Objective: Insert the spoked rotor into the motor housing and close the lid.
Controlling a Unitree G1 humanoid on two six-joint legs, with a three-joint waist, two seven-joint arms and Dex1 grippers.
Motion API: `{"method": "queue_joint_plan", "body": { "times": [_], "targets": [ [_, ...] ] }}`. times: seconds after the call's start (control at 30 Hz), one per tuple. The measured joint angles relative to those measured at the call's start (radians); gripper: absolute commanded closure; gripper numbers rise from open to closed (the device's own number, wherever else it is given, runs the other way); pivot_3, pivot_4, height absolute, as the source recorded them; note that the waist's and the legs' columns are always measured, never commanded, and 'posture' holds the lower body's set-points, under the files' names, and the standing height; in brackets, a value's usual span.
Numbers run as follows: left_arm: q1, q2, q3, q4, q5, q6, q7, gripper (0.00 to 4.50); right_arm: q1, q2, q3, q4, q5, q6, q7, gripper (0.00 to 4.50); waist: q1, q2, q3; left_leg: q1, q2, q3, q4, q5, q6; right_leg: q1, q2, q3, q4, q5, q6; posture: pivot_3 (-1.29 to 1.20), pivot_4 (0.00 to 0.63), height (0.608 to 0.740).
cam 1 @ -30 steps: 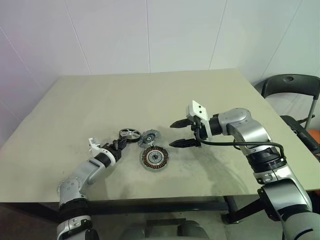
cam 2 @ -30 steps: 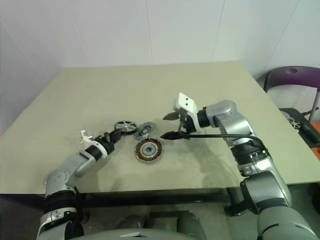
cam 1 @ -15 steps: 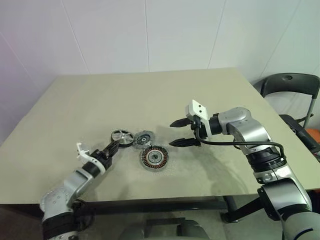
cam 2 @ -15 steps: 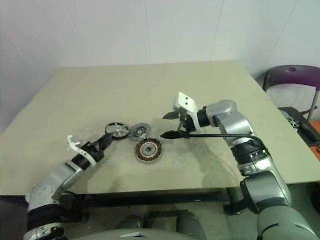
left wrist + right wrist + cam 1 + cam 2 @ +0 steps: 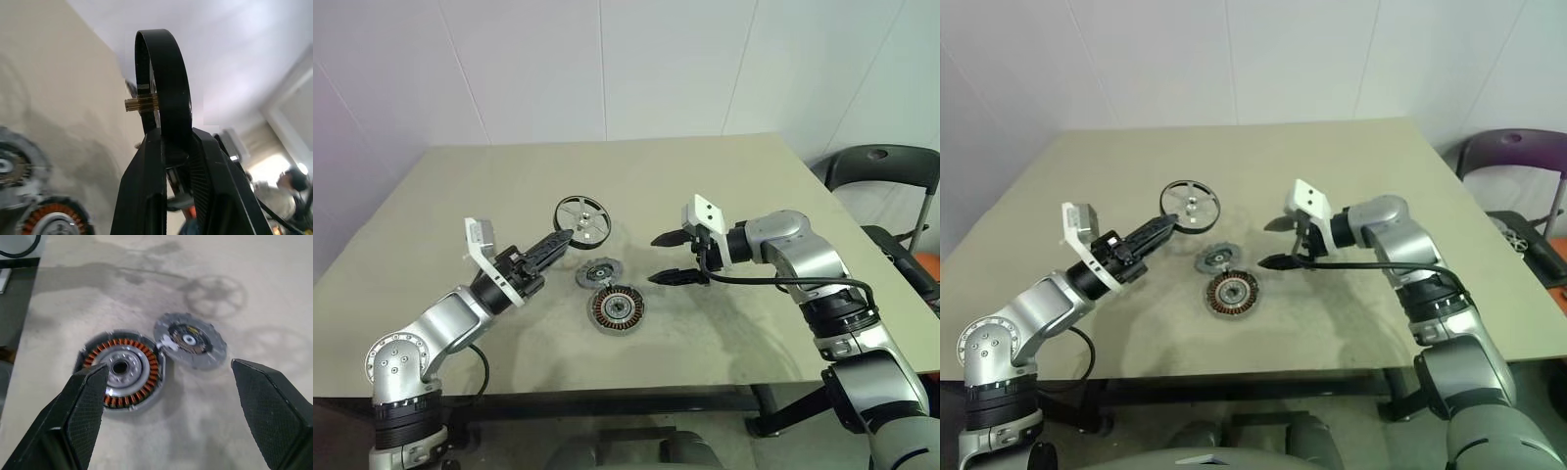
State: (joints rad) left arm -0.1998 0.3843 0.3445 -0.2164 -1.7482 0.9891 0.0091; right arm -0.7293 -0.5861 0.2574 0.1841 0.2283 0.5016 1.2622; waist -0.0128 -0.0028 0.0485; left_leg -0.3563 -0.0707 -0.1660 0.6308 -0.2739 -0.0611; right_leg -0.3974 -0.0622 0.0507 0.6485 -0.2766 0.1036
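Observation:
My left gripper (image 5: 564, 236) is shut on the rim of the spoked rotor (image 5: 582, 216) and holds it tilted in the air above the table, left of the other parts. In the left wrist view the rotor (image 5: 164, 93) stands edge-on between the black fingers (image 5: 146, 196). The grey notched lid (image 5: 599, 273) lies flat on the table. Touching its near side is the motor housing (image 5: 616, 309), copper windings up. My right gripper (image 5: 658, 259) hovers open just right of the lid. From its wrist I look down on the housing (image 5: 122, 369) and lid (image 5: 190, 340).
The beige table (image 5: 754, 176) has free room all around the parts, with its front edge near the housing. A dark chair (image 5: 881, 171) stands past the right edge. A person (image 5: 293, 181) shows far off in the left wrist view.
The left gripper has lifted the rotor off the table, raising and rolling it until the disc tilts up. The lid sits slightly shifted. The right arm has kept still.

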Motion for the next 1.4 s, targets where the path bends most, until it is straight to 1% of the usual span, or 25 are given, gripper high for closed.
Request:
{"method": "queue_joint_plan", "body": {
  "times": [0.2, 0.4, 0.6, 0.73, 0.93, 1.17, 1.4],
  "targets": [
    [0.003, 0.027, -0.098, 0.014, -0.006, 0.029, -0.023, 4.13, 0.004, -0.043, -0.006, 0.046, -0.011, -0.024, 0.002, 0.31, 0.003, 0.000, 0.000, 0.000, 0.000, 0.002, 0.001, 0.000, 0.000, 0.001, 0.000, 0.000, 0.000, 0.000, 0.000, 0.00, 0.000, 0.740],
    [0.020, 0.034, -0.138, 0.050, 0.005, 0.035, -0.048, 4.13, 0.004, -0.091, -0.033, 0.117, -0.020, -0.064, 0.007, 0.31, 0.000, 0.000, 0.000, 0.000, 0.000, 0.003, 0.000, 0.000, 0.000, 0.001, 0.000, 0.000, 0.000, 0.000, 0.000, 0.00, 0.000, 0.740],
    [0.047, 0.047, -0.172, 0.079, 0.028, 0.055, -0.075, 4.13, 0.019, -0.095, -0.035, 0.122, -0.021, -0.072, 0.005, 0.31, 0.003, 0.000, 0.000, 0.000, 0.000, 0.003, 0.001, 0.000, 0.000, 0.000, 0.000, 0.000, 0.000, 0.000, 0.000, 0.00, 0.000, 0.740],
    [0.068, 0.053, -0.178, 0.088, 0.062, 0.074, -0.098, 4.13, 0.055, -0.093, -0.035, 0.109, -0.020, -0.070, 0.002, 0.31, 0.003, 0.000, 0.000, 0.000, 0.000, 0.003, 0.001, 0.000, 0.000, 0.000, 0.000, 0.000, 0.000, 0.000, 0.000, 0.00, 0.000, 0.740],
    [0.068, 0.053, -0.195, 0.098, 0.110, 0.083, -0.119, 4.13, 0.059, -0.089, -0.035, 0.092, -0.018, -0.062, 0.001, 0.31, 0.002, 0.000, 0.000, 0.000, 0.000, 0.003, 0.001, 0.000, 0.000, 0.001, 0.000, 0.000, 0.000, 0.000, -0.001, 0.00, 0.000, 0.740],
    [0.082, 0.051, -0.195, 0.098, 0.127, 0.094, -0.136, 4.13, 0.081, -0.093, -0.035, 0.041, -0.015, -0.036, 0.005, 0.31, 0.003, 0.000, 0.000, 0.000, 0.000, 0.003, 0.001, 0.000, 0.000, 0.001, 0.000, 0.000, 0.000, 0.000, 0.000, 0.00, 0.000, 0.740],
    [0.089, 0.049, -0.196, 0.113, 0.148, 0.096, -0.157, 4.13, 0.088, -0.093, -0.035, 0.034, -0.015, -0.025, 0.005, 0.31, 0.003, 0.000, 0.000, 0.000, 0.000, 0.003, 0.001, 0.000, 0.000, 0.001, 0.000, 0.000, 0.000, 0.000, -0.001, 0.00, 0.000, 0.740]
  ]
}}
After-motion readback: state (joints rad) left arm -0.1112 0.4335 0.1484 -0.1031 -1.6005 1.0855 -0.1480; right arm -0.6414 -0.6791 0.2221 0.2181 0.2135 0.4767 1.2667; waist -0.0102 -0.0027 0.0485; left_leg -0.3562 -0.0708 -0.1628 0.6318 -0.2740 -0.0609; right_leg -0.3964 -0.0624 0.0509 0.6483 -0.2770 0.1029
